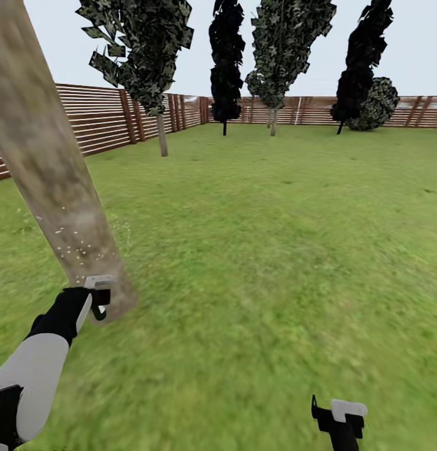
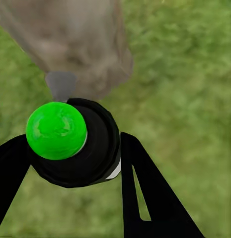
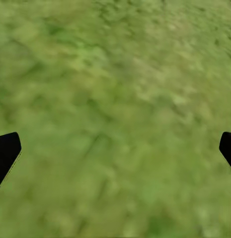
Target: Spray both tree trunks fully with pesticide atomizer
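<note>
Clamped between the black fingers [image 2: 145, 193] of the left gripper [image 2: 70, 148], the pesticide atomizer [image 2: 78, 144] showed a green top in the left wrist view and pointed at the foot of the tree trunk [image 1: 52, 169]. Whitish specks of pesticide [image 1: 80, 247] dotted the leaning trunk just above that gripper [image 1: 99, 300]. Low at the right, the right gripper [image 1: 340, 419] hung over the lawn [image 1: 274, 250] with its fingers [image 3: 6, 151] wide apart, holding nothing. Another tree [image 1: 146, 56] stood well off by the slatted fence [image 1: 99, 116].
</note>
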{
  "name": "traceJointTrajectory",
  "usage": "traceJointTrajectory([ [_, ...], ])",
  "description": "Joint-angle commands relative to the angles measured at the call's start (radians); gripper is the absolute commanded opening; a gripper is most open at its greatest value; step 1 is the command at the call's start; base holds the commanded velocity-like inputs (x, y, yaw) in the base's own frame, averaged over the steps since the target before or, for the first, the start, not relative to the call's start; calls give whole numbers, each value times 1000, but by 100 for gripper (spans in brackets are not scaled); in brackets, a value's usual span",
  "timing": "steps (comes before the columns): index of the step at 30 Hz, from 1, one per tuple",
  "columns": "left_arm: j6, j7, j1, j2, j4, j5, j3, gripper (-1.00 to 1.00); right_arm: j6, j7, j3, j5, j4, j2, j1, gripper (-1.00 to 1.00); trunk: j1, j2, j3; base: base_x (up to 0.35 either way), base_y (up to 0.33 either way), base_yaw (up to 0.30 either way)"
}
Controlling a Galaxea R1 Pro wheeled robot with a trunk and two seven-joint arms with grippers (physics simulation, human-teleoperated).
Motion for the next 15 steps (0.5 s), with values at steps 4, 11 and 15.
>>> traceJointTrajectory([
  [4,0,0,0,0,0,1,0,-100,0,0,0,0,0,0,0,100,0,0,0,212,-223,189],
  [11,-2,0,0,-1,23,-1,1,-100,0,0,0,0,0,-1,0,100,0,0,0,226,-211,7],
  [15,-6,0,0,1,40,-2,2,-100,0,0,-1,0,0,0,0,100,0,0,0,215,-211,130],
])
